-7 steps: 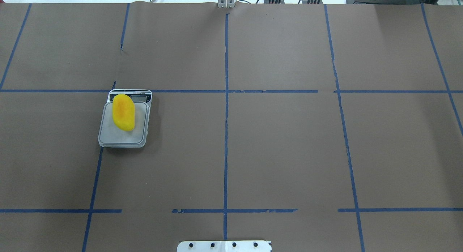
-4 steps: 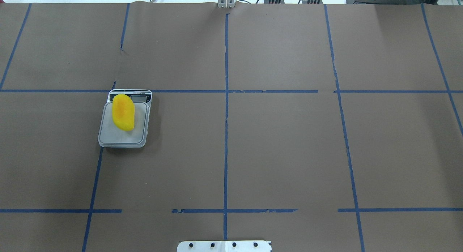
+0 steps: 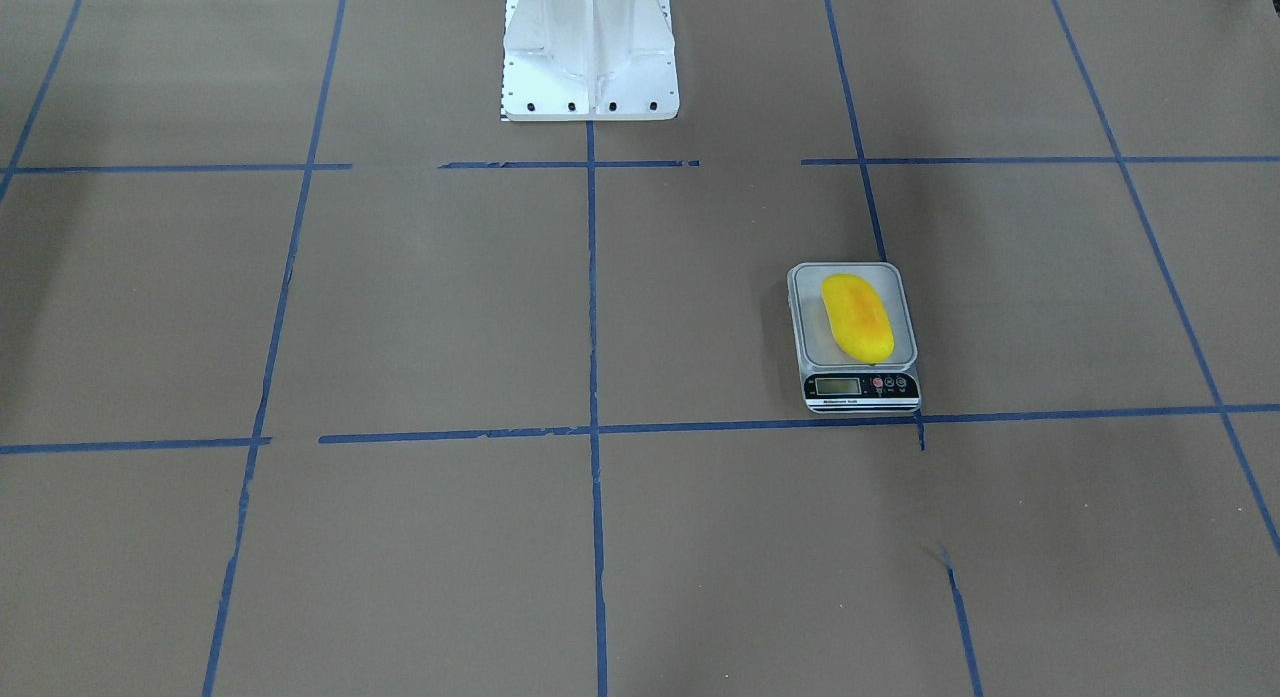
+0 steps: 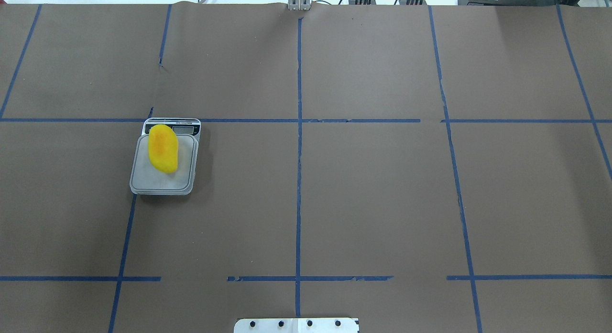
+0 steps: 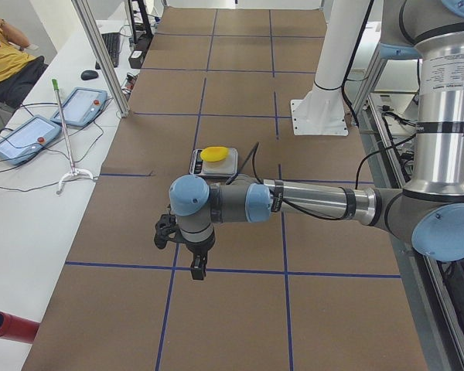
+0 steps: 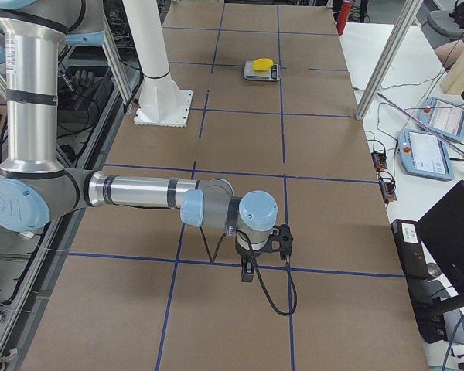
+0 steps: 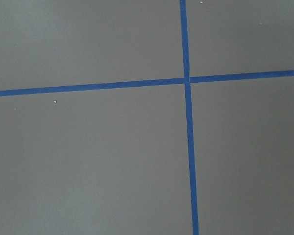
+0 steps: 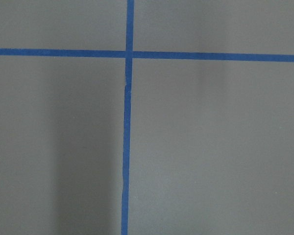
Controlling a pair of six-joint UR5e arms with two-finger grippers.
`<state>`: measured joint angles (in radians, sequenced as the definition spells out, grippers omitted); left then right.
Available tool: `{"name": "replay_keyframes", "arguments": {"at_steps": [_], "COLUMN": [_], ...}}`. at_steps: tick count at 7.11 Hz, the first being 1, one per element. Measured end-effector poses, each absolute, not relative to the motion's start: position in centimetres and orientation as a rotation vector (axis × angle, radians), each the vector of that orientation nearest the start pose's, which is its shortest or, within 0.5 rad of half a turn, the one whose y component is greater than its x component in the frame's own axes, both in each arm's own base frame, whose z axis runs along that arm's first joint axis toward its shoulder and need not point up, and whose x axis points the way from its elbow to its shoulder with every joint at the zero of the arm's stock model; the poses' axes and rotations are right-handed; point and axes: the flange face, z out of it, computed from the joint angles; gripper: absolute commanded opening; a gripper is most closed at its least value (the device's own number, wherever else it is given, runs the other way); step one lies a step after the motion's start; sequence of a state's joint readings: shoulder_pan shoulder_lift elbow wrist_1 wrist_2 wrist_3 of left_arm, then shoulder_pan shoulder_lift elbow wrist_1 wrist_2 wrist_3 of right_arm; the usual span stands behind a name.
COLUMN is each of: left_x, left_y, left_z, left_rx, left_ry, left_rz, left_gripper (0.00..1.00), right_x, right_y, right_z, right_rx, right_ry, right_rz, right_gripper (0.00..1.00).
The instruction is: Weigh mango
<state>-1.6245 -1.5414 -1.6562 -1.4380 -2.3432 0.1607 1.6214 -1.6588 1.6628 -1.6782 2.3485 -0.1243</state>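
The mango is yellow with an orange blush and lies lengthwise on the grey scale, left of the table's middle. One end of it overlaps the scale's display edge. It also shows in the front view on the scale, and in the side views. My left gripper hangs over the table at the near end in the left view, well away from the scale. My right gripper hangs likewise at the opposite end. I cannot tell whether either is open or shut. Both wrist views show only brown paper and blue tape.
The white robot pedestal stands at the table's robot-side edge. Blue tape lines grid the brown table cover. Teach pendants and cables lie on the side benches. A seated person is beyond the bench.
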Motion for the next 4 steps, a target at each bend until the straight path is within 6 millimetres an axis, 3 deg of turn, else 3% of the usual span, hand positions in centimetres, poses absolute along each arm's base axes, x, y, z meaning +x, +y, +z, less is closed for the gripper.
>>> {"name": "replay_keyframes", "arguments": {"at_steps": [2, 4], "left_x": [-8.9, -10.5], "left_y": [-46.7, -46.4], "left_z": [66.2, 66.2], "left_rx": [0.010, 0.033], "left_ry": [0.813, 0.816], "left_rz": [0.091, 0.069], "left_gripper": [1.00, 1.00], "right_x": [8.6, 8.6], "right_y": [-44.3, -44.3], "right_z": [66.5, 66.5], "right_rx": [-0.030, -0.030], "right_ry": [-0.783, -0.783], "right_rz": [-0.030, -0.030], "right_gripper": [1.00, 1.00]}}
